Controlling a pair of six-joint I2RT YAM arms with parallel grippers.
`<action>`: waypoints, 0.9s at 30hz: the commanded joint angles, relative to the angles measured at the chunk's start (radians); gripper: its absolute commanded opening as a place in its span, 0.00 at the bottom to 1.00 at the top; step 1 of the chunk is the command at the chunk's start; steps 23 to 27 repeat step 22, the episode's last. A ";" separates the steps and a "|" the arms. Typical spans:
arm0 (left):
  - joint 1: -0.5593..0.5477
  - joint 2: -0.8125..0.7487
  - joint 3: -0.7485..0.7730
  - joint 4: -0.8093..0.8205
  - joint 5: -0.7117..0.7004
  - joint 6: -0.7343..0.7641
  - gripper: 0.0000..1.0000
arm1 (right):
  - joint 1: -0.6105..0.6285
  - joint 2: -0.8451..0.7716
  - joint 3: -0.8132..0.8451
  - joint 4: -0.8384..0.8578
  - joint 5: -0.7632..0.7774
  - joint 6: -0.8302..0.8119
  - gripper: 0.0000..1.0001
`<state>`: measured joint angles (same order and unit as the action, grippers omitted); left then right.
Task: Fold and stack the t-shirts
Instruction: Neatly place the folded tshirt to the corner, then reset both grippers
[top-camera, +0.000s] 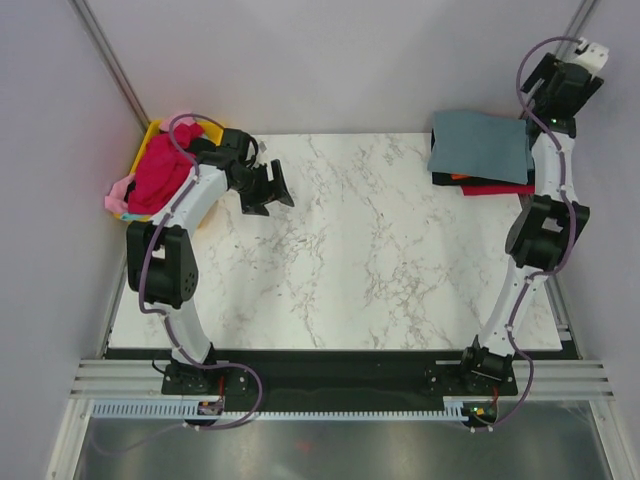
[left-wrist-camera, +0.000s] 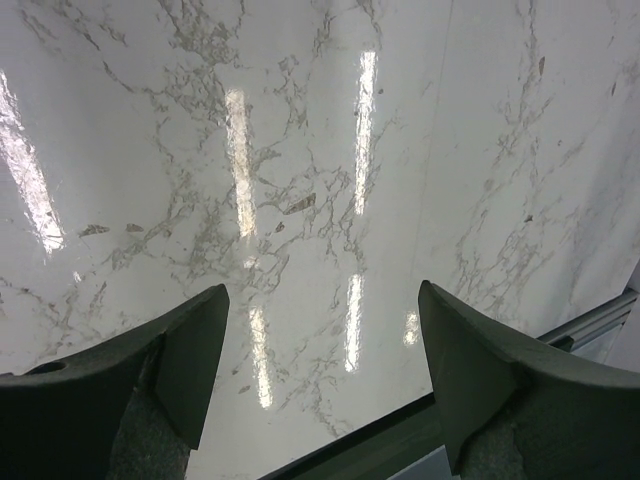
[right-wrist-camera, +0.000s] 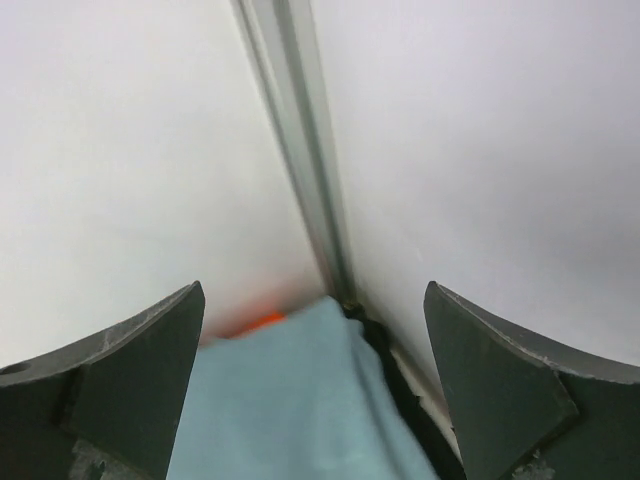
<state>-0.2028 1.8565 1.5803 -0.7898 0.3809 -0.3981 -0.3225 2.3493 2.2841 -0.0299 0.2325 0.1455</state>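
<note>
A folded slate blue-grey t-shirt (top-camera: 480, 146) tops a stack at the table's back right, with orange (top-camera: 460, 177), red (top-camera: 497, 188) and black (top-camera: 441, 178) edges showing beneath it. A crumpled magenta t-shirt (top-camera: 160, 170) and a pink one (top-camera: 117, 196) lie in the tray at the back left. My left gripper (top-camera: 268, 188) is open and empty over bare marble (left-wrist-camera: 323, 350). My right gripper (top-camera: 548, 95) is open and empty, raised beside the stack near the wall corner (right-wrist-camera: 313, 350). Its view shows the blue-grey shirt (right-wrist-camera: 290, 410), an orange sliver (right-wrist-camera: 262, 322) and a black edge (right-wrist-camera: 395, 385).
A yellow plastic tray (top-camera: 150, 134) holds the loose shirts at the back left corner. White walls and metal corner posts (right-wrist-camera: 300, 150) enclose the table. The table's near edge and a dark rail (left-wrist-camera: 370, 450) show under my left gripper.
</note>
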 joint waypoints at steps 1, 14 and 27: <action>-0.001 -0.079 -0.003 0.020 -0.037 0.013 0.84 | 0.016 -0.328 -0.092 0.095 -0.071 0.184 0.98; 0.005 -0.238 -0.100 0.164 -0.155 0.045 0.84 | 0.750 -0.878 -1.159 -0.031 0.008 0.347 0.98; 0.005 -0.279 -0.129 0.202 -0.223 0.044 0.84 | 0.847 -1.135 -1.500 -0.096 -0.096 0.439 0.98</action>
